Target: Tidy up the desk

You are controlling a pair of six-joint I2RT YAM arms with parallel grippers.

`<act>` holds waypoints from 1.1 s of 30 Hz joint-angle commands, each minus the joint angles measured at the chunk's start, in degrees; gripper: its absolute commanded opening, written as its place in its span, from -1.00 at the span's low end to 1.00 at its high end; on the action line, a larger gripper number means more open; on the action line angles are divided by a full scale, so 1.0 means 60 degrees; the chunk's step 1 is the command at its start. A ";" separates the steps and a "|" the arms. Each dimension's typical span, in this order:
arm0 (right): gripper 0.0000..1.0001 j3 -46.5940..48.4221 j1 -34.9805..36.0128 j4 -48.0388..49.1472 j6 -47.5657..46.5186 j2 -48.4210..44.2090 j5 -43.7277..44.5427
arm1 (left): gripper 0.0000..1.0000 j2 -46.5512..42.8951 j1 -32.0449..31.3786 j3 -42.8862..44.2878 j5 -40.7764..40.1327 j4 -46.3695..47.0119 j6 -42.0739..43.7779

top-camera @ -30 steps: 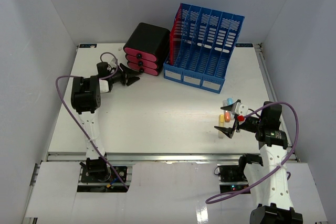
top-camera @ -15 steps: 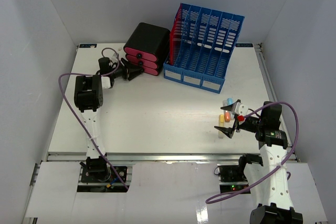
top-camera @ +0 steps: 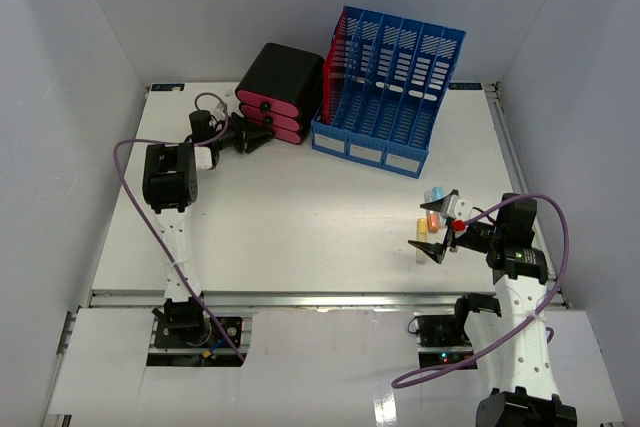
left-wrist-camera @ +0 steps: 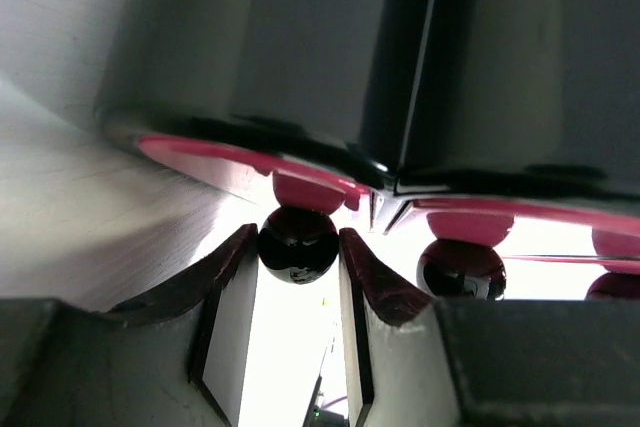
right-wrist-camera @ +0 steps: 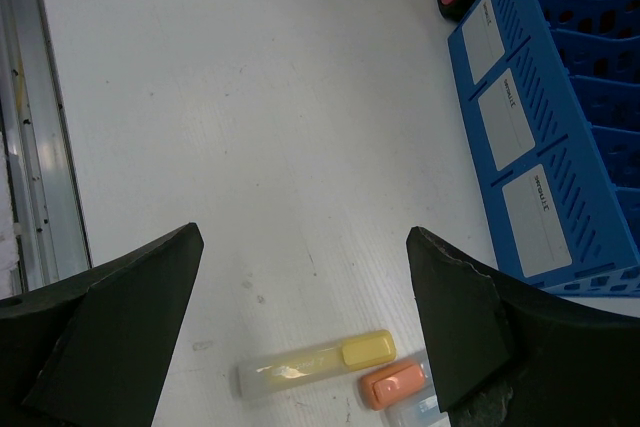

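The desk is a white tabletop with metal rails. At its back left stands a black drawer unit with pink drawer fronts. My left gripper is at the front of that unit. Its two fingers press both sides of a black ball knob on one drawer. A second knob sits just to the right. My right gripper hangs open above a yellow highlighter and an orange one, holding nothing.
A blue file rack stands at the back centre, right beside the drawer unit. The highlighters lie together at the front right. A metal rail runs along the desk's edge.
My left gripper has moved up to the drawer unit and narrowed its fingers onto the knob. The right arm has not moved.
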 commanded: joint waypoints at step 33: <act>0.80 0.0028 -0.0061 -0.0156 -0.0119 -0.0056 -0.0024 | 0.96 -0.4704 0.0762 -0.4845 0.0681 -0.1509 0.3596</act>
